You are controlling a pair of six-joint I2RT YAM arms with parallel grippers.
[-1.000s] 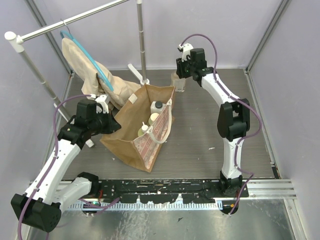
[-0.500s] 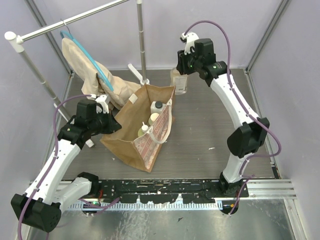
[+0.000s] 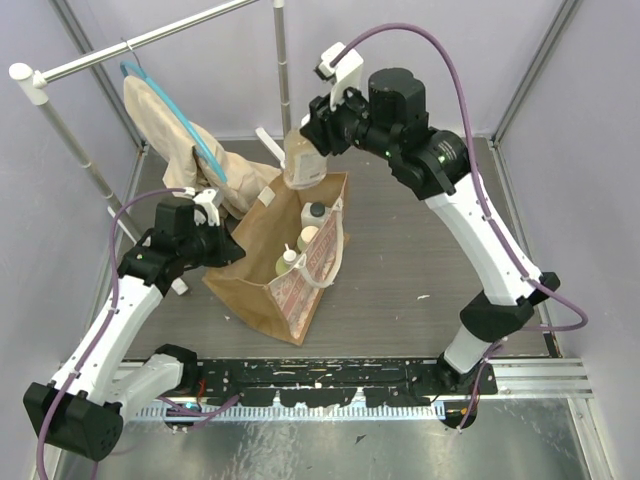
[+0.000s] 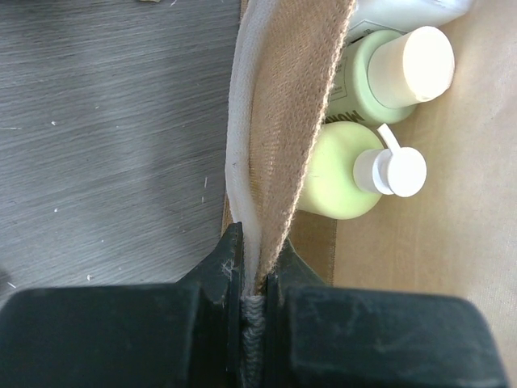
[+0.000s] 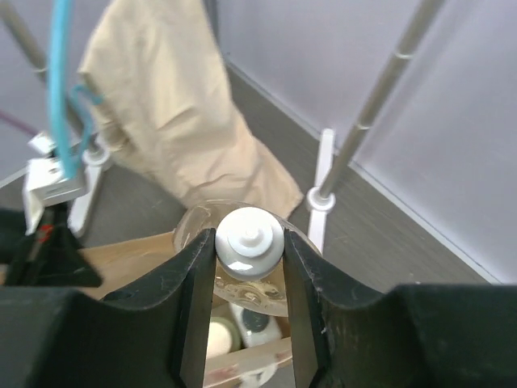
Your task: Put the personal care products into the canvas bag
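Observation:
The tan canvas bag (image 3: 291, 297) stands open mid-table. My left gripper (image 3: 229, 250) is shut on its cream strap handle (image 4: 242, 137) and rim, holding the mouth open. Inside stand a white bottle with a black cap (image 3: 316, 212) and two yellow-green bottles (image 3: 308, 237) (image 3: 288, 261); the left wrist view shows these two (image 4: 380, 73) (image 4: 351, 174) close by. My right gripper (image 3: 318, 132) is shut on the white cap of the squat clear amber bottle (image 3: 301, 160), which hangs above the bag's far end. In the right wrist view the cap (image 5: 250, 237) sits between the jaws, with the bag's bottles below.
A beige garment (image 3: 180, 140) on a blue hanger (image 3: 190, 125) hangs from a metal clothes rack (image 3: 150, 40) at the back left. The rack's upright pole (image 3: 283, 80) and white foot (image 3: 268, 138) stand just behind the bag. Purple walls enclose three sides.
My right arm has lifted the amber bottle off the table at the back and carried it up and left, over the bag's far end. The left arm has kept still.

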